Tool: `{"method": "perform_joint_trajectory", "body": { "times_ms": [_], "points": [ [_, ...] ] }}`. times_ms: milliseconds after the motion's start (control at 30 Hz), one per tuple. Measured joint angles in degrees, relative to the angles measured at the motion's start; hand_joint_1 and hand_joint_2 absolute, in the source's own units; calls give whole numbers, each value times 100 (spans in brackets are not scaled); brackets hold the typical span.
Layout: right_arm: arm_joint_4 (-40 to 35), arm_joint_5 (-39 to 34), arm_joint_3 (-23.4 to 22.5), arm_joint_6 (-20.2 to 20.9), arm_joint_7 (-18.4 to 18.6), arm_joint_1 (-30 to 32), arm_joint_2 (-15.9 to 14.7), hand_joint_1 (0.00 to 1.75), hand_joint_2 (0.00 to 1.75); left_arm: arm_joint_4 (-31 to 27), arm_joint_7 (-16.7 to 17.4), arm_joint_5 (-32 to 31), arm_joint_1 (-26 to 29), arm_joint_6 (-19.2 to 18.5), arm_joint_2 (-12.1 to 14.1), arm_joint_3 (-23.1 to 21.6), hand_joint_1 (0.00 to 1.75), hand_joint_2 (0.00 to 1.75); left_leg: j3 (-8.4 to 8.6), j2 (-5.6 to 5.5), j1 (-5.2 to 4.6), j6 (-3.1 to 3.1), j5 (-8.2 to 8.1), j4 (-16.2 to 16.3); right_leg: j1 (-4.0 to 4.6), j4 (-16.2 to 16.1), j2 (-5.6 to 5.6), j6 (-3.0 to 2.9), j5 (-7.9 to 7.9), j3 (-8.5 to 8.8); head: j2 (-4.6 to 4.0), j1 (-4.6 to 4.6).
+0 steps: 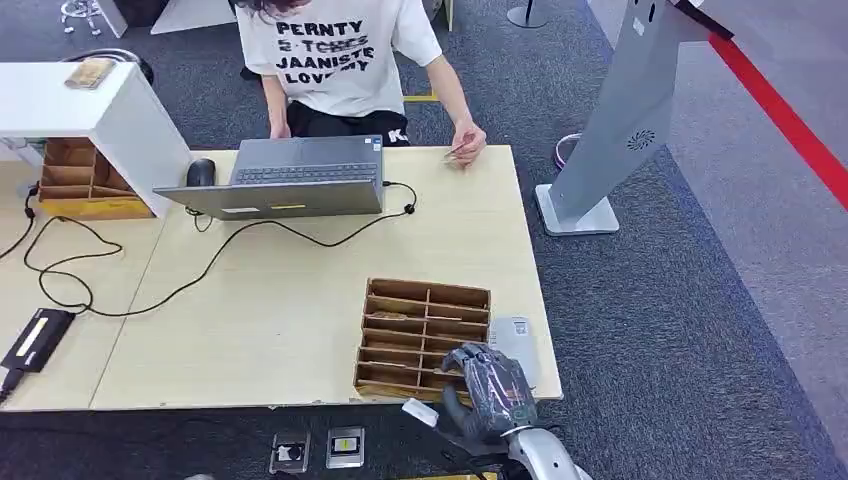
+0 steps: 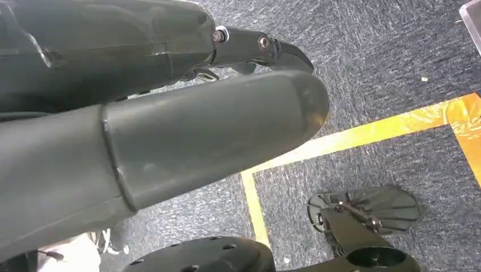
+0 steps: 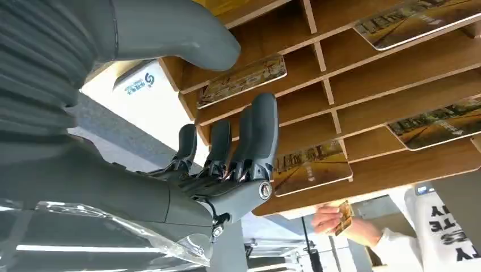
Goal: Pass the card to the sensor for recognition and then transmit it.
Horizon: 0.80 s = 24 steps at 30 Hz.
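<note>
At the lower centre of the head view, one wooden slotted card rack (image 1: 424,338) sits on the pale wooden table (image 1: 280,310), with one grey flat sensor pad (image 1: 513,338) just right of it. The right hand (image 1: 487,392) hovers at the rack's near right corner, fingers (image 3: 255,141) spread, holding nothing. Four printed cards (image 3: 241,79) lie in separate slots in the right wrist view. A person's hand (image 1: 466,143) at upper centre holds one card. I cannot tell whether the left hand (image 2: 170,124) is open or closed.
</note>
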Motion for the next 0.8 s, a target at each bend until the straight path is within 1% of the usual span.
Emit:
{"method": "perform_joint_trajectory", "body": {
  "times_ms": [133, 200, 267, 333, 433, 533, 733, 767, 800],
  "points": [
    [31, -35, 0, -2, -9, -10, 22, 84, 175, 0, 0, -2, 1, 0, 0, 15, 0, 0, 0, 0, 0, 0, 0, 0, 0, 0, 0, 0, 0, 0, 0, 0],
    [52, -46, -2, -9, -17, -17, 31, 87, 175, 0, 0, -4, 1, 0, 0, 15, 0, 0, 0, 0, 0, 0, 0, 0, 0, 0, 0, 0, 0, 0, 0, 0],
    [83, -61, -2, -24, -37, -32, 35, 82, 175, 0, 0, -13, 1, 0, 0, 17, 0, 0, 0, 0, 0, 0, 0, 0, 0, 0, 0, 0, 0, 0, 0, 0],
    [116, -85, -4, -42, -57, -45, 35, 82, 175, 0, 0, -24, 1, 0, 0, 17, 0, 0, 0, 0, 0, 0, 0, 0, 0, 0, 0, 0, 0, 0, 0, 0],
    [164, -99, -7, -66, -81, -56, 57, 89, 175, 0, 0, -41, -1, -2, 0, 17, 0, 0, 0, 0, 0, 0, 0, 0, 0, 0, 0, 0, 0, 0, 0, 0],
    [210, -120, -13, -116, -90, -64, 77, 89, 175, 0, 0, -65, -4, -4, -2, 17, 0, 0, 0, 0, 0, 0, 0, 0, 0, 0, 0, 0, 0, 0, 0, 0],
    [297, -127, -24, -181, -109, -68, 83, 115, 175, 0, 39, -85, -12, -7, -2, 17, 0, 0, 0, 0, 0, 0, 0, 0, 0, 0, 0, 0, 0, 0, 0, 0],
    [311, -127, -24, -190, -111, -69, 88, 131, 175, 0, 39, -87, -12, -7, -2, 17, 0, 0, 0, 0, 0, 0, 0, 0, 0, 0, 0, 0, 0, 0, 0, 0],
    [324, -129, -24, -208, -114, -69, 96, 134, 175, 0, 39, -92, -15, -9, -2, 17, 0, 0, 0, 0, 0, 0, 0, 0, 0, 0, 0, 0, 0, 0, 0, 0]
  ]
}}
